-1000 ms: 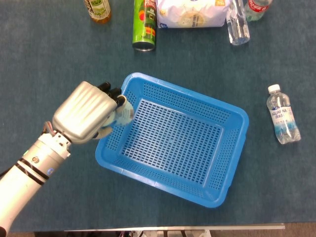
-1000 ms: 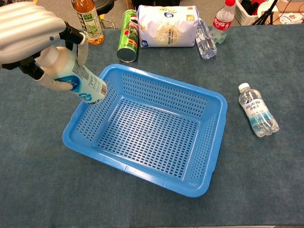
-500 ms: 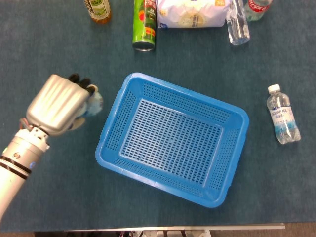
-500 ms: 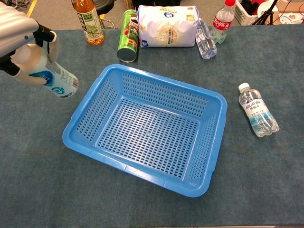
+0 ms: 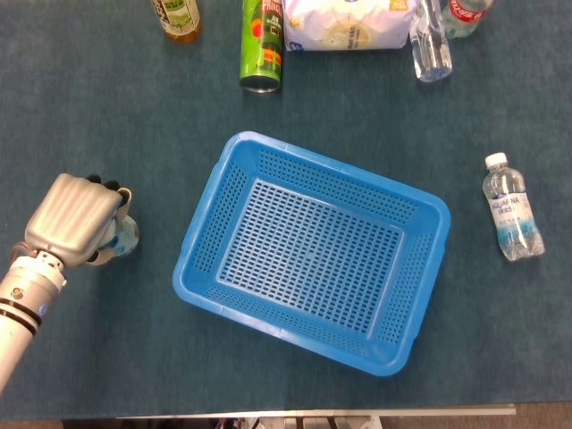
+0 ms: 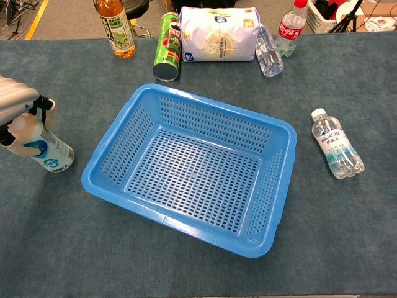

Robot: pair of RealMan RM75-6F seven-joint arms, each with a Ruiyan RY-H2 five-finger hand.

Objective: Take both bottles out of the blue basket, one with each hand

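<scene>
My left hand (image 5: 73,219) (image 6: 13,107) grips a white bottle with a blue label (image 6: 43,146) (image 5: 123,234), left of the blue basket (image 5: 407,295) (image 6: 108,149). The bottle is tilted and its base is at or just above the table. The basket holds nothing. A clear water bottle (image 5: 512,219) (image 6: 336,152) lies on its side on the table to the right of the basket. My right hand is outside both views.
Along the far edge stand a tea bottle (image 6: 115,28), a green chips can (image 6: 165,48), a white bag (image 6: 217,34), a clear bottle on its side (image 6: 268,48) and a cola bottle (image 6: 291,26). The table's near edge (image 5: 313,414) runs just below the basket.
My left hand has carried the white bottle from the basket's left rim outward to the left and down toward the table. The water bottle on the right has not moved.
</scene>
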